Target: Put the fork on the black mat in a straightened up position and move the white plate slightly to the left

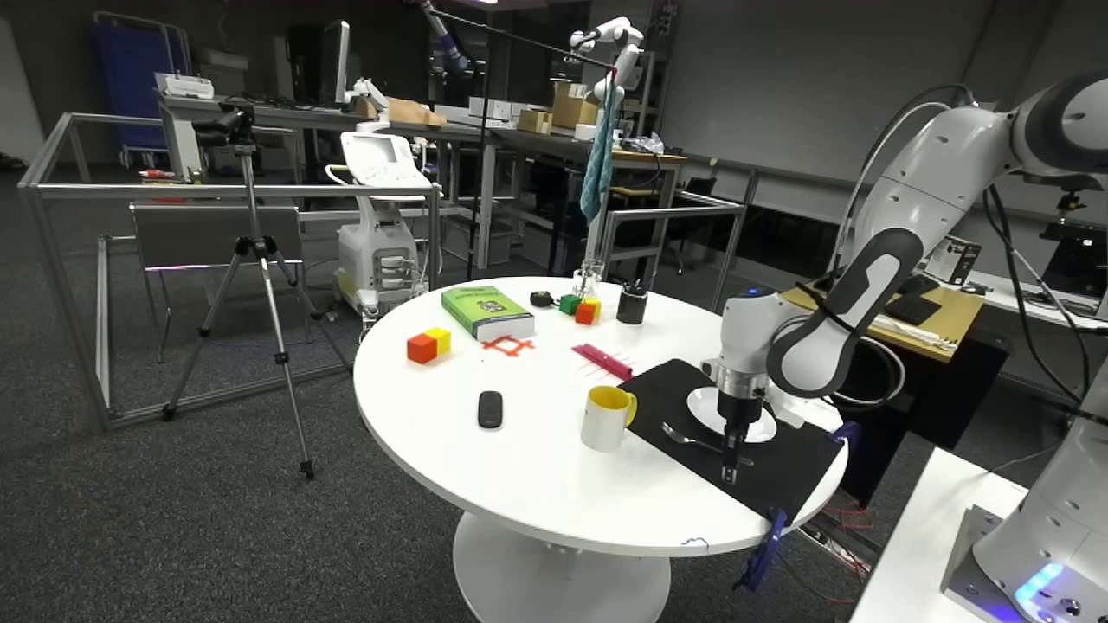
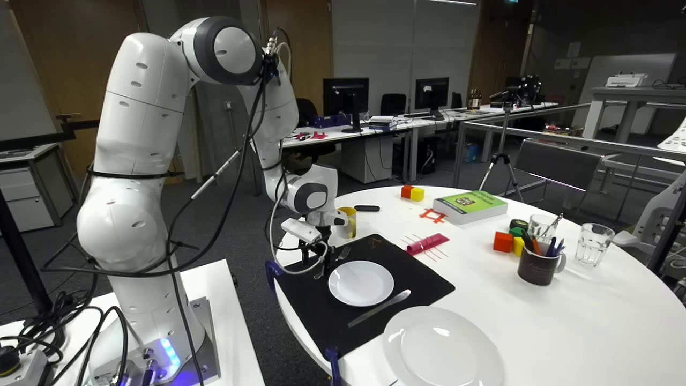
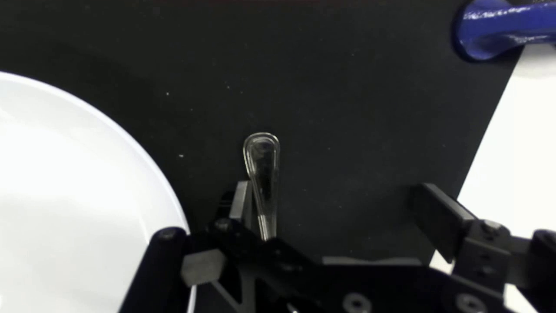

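Straddling the handle of a fork [image 3: 263,169], two fingers [image 3: 241,202] stand well apart, low over the mat [image 2: 332,316] on a round white counter [image 1: 537,467]. The fork lies at a slant to the mat's edges, beside the plate [image 2: 360,284]. In the wrist view one finger shows between the handle and the plate's rim, far closer to the handle than its mate is; whether it touches either cannot be told. A knife [image 2: 379,309] lies on the plate's opposite side, and a mug [image 1: 603,426] stands near the mat.

The step in hand appears to be taking the fork to straighten it, with no grip made yet. The next move likely calls for centring over the handle, bringing the fingers together on it, then turning it square to the mat. Clearance on the plate side looks thin, so a bump to the rim is possible. The plate's shift to the left would presumably follow as a separate move.
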You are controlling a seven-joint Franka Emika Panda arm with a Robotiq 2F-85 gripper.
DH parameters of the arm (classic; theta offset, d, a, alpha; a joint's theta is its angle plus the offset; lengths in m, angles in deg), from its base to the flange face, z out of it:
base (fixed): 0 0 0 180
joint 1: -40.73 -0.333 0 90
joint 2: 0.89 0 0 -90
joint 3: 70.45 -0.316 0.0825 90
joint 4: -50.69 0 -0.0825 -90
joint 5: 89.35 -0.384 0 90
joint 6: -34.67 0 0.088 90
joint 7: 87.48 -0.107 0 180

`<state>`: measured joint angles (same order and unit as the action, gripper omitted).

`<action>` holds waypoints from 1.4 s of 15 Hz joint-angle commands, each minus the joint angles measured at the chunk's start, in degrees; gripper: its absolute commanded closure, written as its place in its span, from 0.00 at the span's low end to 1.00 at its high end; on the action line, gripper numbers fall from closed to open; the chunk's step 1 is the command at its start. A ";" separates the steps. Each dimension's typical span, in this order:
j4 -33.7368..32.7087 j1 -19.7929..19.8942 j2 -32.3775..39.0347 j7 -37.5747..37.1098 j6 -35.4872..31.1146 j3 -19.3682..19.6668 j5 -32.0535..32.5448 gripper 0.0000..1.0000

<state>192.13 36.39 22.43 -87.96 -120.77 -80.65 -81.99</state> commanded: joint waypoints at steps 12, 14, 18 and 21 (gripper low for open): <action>-3.14 -3.86 2.09 1.99 2.39 -0.99 -1.91 0.00; -3.37 -4.04 2.27 2.03 2.47 -1.08 -1.92 0.00; -3.76 -4.42 2.54 1.82 2.62 -1.10 -1.89 0.00; -2.94 -5.08 1.21 0.51 3.07 -0.47 -1.44 0.00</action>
<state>189.82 32.40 24.09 -87.96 -120.30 -81.64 -82.01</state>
